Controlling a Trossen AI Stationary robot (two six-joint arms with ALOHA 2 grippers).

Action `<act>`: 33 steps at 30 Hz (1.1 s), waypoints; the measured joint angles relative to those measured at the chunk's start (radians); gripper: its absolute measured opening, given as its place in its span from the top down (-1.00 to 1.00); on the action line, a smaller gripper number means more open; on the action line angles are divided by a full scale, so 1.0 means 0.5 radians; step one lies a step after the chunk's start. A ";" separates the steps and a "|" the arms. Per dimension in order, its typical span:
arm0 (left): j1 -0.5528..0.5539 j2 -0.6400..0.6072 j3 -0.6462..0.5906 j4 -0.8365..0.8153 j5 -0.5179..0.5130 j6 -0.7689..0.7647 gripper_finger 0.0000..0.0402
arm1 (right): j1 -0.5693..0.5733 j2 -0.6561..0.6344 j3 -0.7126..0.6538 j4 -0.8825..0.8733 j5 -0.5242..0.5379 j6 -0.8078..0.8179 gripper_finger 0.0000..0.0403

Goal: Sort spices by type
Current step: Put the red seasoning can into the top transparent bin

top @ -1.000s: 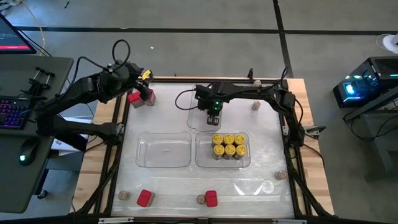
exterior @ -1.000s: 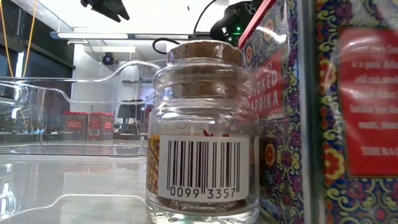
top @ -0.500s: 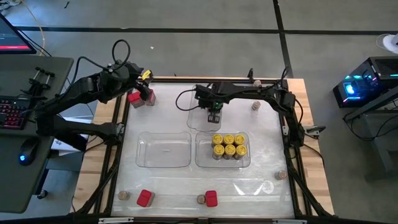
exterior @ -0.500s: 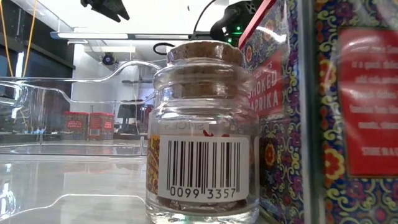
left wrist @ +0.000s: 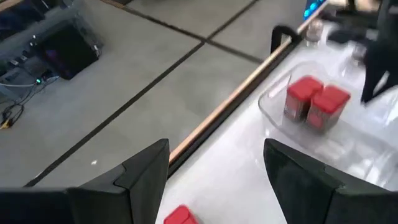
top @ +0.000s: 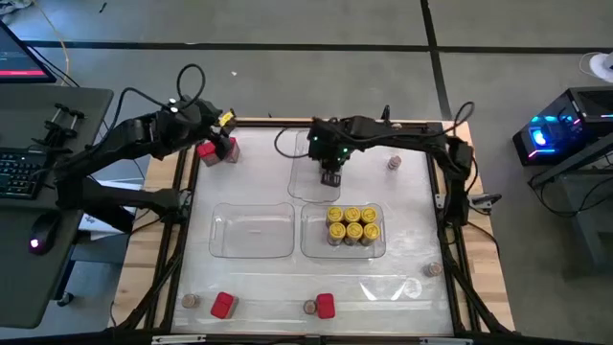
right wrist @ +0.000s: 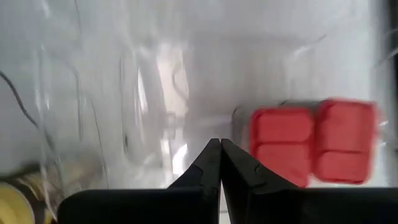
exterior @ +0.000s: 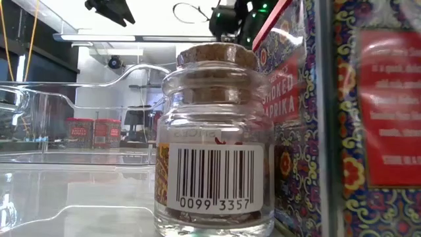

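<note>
Cork-stoppered jars (top: 309, 307) and red boxes (top: 222, 305) stand loose along the near edge of the bench (top: 421, 192), waiting to be sorted. Another jar (top: 433, 270) is at the near right. In the middle, the left clear tray (top: 252, 251) shows nothing in it. The right tray (top: 311, 244) holds six yellow-lidded jars (top: 351, 225), so that kind looks done.

Farther back, the right tool (top: 330, 177) hangs closed and empty over the far tray (left wrist: 273, 112), where two red boxes (left wrist: 317, 102) already sit touching. At the far left, the left tool (left wrist: 216, 149) is spread wide high above a loose red box (top: 218, 150) and grips nothing.

We judge this box to be the pick in hand. We should come down square and close on its flat sides. We then carry it right to the far tray and set it beside its fellows. The right arm stands over that tray and should clear first. Two more jars (top: 394, 164) are at the far right.
</note>
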 joint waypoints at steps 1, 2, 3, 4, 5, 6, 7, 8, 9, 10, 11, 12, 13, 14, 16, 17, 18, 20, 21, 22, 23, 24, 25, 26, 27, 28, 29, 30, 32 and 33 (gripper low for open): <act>0.003 0.016 0.000 -0.020 -0.021 -0.022 -0.24 | -0.009 -0.029 0.000 0.036 0.001 0.036 1.00; 0.020 0.039 0.001 -0.033 -0.063 -0.078 -0.24 | -0.021 -0.060 0.000 0.080 0.001 0.076 1.00; 0.051 0.072 0.001 -0.037 -0.097 -0.152 -0.24 | -0.034 -0.091 0.000 0.130 0.001 0.131 1.00; 0.100 0.112 0.001 -0.033 -0.089 -0.220 -0.24 | -0.051 -0.124 0.000 0.180 0.001 0.193 1.00; 0.163 0.155 0.001 -0.028 -0.036 -0.266 -0.24 | -0.068 -0.158 0.000 0.218 0.001 0.257 1.00; 0.237 0.209 0.002 -0.028 0.078 -0.292 -0.24 | -0.082 -0.183 0.001 0.250 0.001 0.312 1.00; 0.315 0.274 0.003 -0.031 0.197 -0.318 -0.24 | -0.100 -0.208 0.001 0.280 0.000 0.365 1.00; 0.405 0.359 0.003 -0.038 0.313 -0.331 -0.24 | -0.116 -0.225 0.001 0.302 0.000 0.404 1.00; 0.483 0.455 0.004 -0.060 0.386 -0.327 -0.24 | -0.130 -0.245 0.001 0.317 -0.002 0.433 1.00; 0.556 0.559 0.004 -0.095 0.420 -0.310 -0.24 | -0.147 -0.261 0.001 0.320 -0.005 0.449 1.00; 0.626 0.663 0.001 -0.139 0.430 -0.286 -0.24 | -0.161 -0.278 0.001 0.323 -0.007 0.459 1.00; 0.698 0.761 -0.001 -0.198 0.432 -0.283 -0.24 | -0.171 -0.294 0.001 0.324 -0.009 0.476 1.00; 0.761 0.844 -0.001 -0.255 0.445 -0.312 -0.24 | -0.182 -0.307 0.001 0.323 -0.012 0.493 1.00; 0.823 0.914 0.000 -0.304 0.478 -0.357 -0.24 | -0.190 -0.316 0.001 0.324 -0.015 0.504 1.00; 0.920 1.054 0.001 -0.394 0.595 -0.429 -0.24 | -0.203 -0.321 0.001 0.324 -0.024 0.512 1.00; 0.955 1.112 0.000 -0.403 0.656 -0.432 -0.24 | -0.206 -0.321 0.001 0.324 -0.030 0.513 1.00; 0.980 1.161 -0.001 -0.395 0.715 -0.433 -0.24 | -0.210 -0.321 0.001 0.323 -0.037 0.513 1.00; 1.013 1.214 0.000 -0.358 0.769 -0.434 -0.24 | -0.211 -0.321 0.001 0.323 -0.046 0.513 1.00; 1.025 1.234 0.000 -0.332 0.771 -0.437 -0.24 | -0.211 -0.321 0.001 0.324 -0.057 0.511 1.00; 1.035 1.252 0.000 -0.307 0.771 -0.449 -0.24 | -0.211 -0.321 0.001 0.323 -0.067 0.509 1.00; 1.044 1.264 0.000 -0.295 0.770 -0.463 -0.24 | -0.209 -0.320 0.001 0.323 -0.077 0.508 1.00; 1.054 1.268 0.000 -0.295 0.764 -0.469 -0.24 | -0.209 -0.320 0.001 0.322 -0.093 0.507 1.00; 1.068 1.267 0.000 -0.301 0.752 -0.470 -0.24 | -0.209 -0.320 0.001 0.322 -0.111 0.507 1.00; 1.082 1.265 0.001 -0.309 0.742 -0.475 -0.24 | -0.209 -0.320 0.001 0.317 -0.117 0.507 1.00; 1.100 1.265 0.001 -0.325 0.736 -0.487 -0.24 | -0.209 -0.320 0.001 0.307 -0.119 0.507 1.00; 1.119 1.265 0.001 -0.340 0.735 -0.498 -0.24 | -0.209 -0.320 0.001 0.294 -0.119 0.507 1.00; 1.140 1.265 0.001 -0.350 0.735 -0.516 -0.24 | -0.209 -0.319 0.001 0.282 -0.119 0.507 1.00; 1.162 1.265 0.001 -0.358 0.737 -0.526 -0.24 | -0.209 -0.319 0.001 0.277 -0.119 0.507 1.00; 1.200 1.265 0.001 -0.388 0.761 -0.526 -0.24 | -0.209 -0.319 0.001 0.278 -0.119 0.507 1.00; 1.213 1.265 -0.003 -0.397 0.780 -0.527 -0.24 | -0.209 -0.319 0.001 0.278 -0.119 0.507 1.00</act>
